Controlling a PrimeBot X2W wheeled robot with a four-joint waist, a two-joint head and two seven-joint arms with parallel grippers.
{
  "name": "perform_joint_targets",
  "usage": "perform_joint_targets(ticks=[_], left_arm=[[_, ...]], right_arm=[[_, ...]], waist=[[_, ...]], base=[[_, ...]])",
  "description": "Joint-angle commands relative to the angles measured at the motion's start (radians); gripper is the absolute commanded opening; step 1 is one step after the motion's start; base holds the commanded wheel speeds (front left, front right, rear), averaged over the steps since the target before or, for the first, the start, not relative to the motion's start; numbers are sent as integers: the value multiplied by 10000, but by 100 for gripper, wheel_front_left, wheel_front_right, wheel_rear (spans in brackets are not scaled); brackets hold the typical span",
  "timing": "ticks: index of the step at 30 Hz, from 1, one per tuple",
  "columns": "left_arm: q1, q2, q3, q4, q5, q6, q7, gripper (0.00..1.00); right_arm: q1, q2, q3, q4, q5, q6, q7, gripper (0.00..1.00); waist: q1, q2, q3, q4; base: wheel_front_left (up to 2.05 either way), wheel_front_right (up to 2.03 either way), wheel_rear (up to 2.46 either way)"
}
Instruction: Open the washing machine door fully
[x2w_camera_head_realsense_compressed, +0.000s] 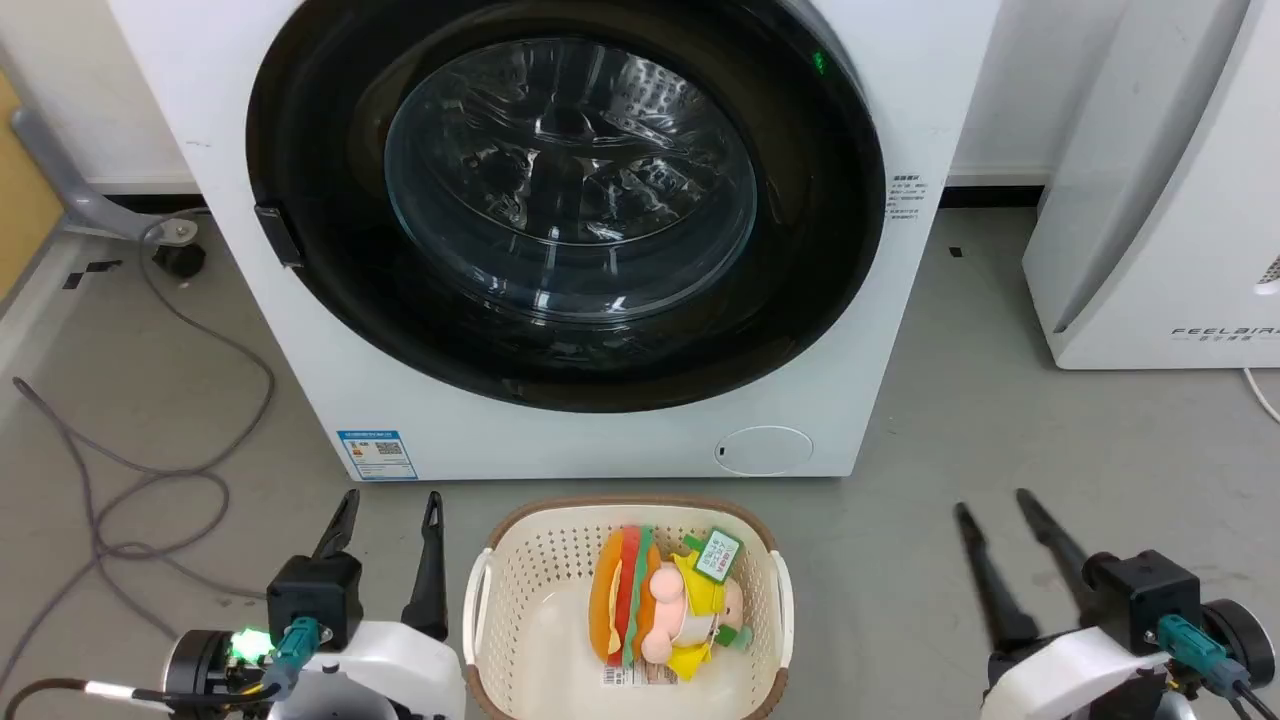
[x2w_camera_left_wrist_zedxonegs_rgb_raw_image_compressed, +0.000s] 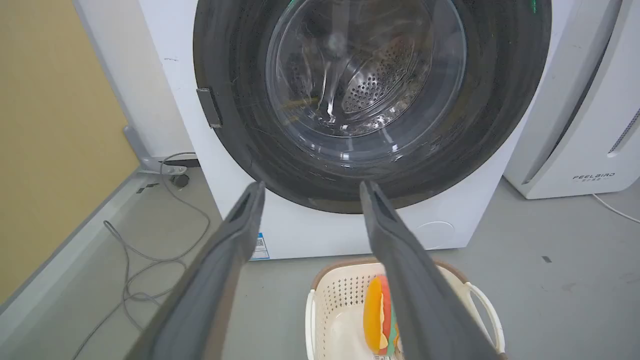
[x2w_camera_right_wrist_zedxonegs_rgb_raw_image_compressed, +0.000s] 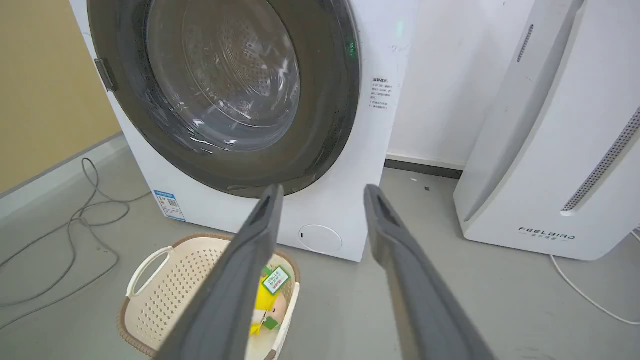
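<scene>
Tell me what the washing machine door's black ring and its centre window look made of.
The washing machine door ring looks like glossy black plastic, possibly coated glass: smooth sheen, faint scuffs in the left wrist view. The window is probably clear domed glass: sharp highlights, and the perforated metal drum shows through it.

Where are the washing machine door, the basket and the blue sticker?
washing machine door (x2w_camera_head_realsense_compressed: 565, 188), head view, centre of its glass window.
basket (x2w_camera_head_realsense_compressed: 535, 565), head view, left wall.
blue sticker (x2w_camera_head_realsense_compressed: 377, 455), head view, its middle.
</scene>
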Motion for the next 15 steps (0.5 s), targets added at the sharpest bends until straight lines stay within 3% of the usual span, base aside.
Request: perform_joint_targets(ticks=[1, 15], left_arm=[[-107, 2, -62, 69, -52, -12, -113, 100], [-210, 3, -314, 228, -163, -12, -385, 100]], right_arm=[[-22, 5, -35, 62, 63, 0, -126, 0], [-95, 11, -147, 228, 1161, 1, -397, 0]], waist=[[0, 0, 2, 0], [0, 0, 18, -2]], base=[[0, 0, 0], [0, 0, 0]])
